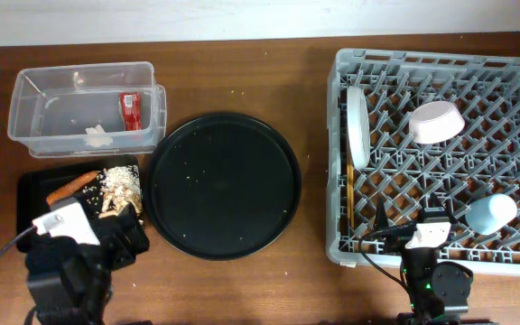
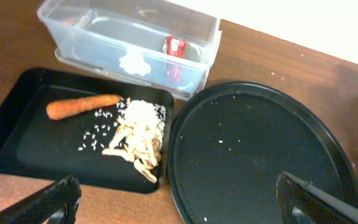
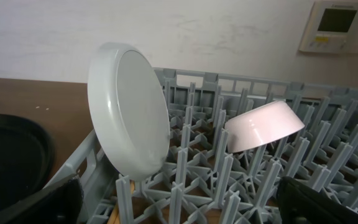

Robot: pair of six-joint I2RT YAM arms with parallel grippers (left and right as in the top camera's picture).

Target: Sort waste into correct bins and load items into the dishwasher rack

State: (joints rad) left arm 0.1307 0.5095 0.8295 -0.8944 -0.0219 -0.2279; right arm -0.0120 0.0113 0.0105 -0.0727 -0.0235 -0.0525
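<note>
The clear tub (image 1: 84, 104) holds the red wrapper (image 1: 131, 110) and white tissue (image 1: 97, 136). The shallow black tray (image 1: 34, 194) holds the carrot piece (image 1: 70, 187) and rice and beige scraps (image 1: 120, 187). The grey rack (image 1: 337, 135) holds the plate (image 1: 357, 126) on edge, the tilted white bowl (image 1: 436, 122), the light-blue cup (image 1: 492, 213) and the chopsticks (image 1: 350, 199). My left gripper (image 2: 179, 205) is open and empty high over the right part of the shallow black tray (image 2: 17, 106), near the round tray. My right gripper (image 3: 179, 208) is open and empty at the rack's front, facing the plate (image 3: 132, 112) and bowl (image 3: 263, 124).
A large round black tray (image 1: 222, 183) with a few crumbs lies between the bins and the rack. It also shows in the left wrist view (image 2: 260, 149). Brown wooden table all around.
</note>
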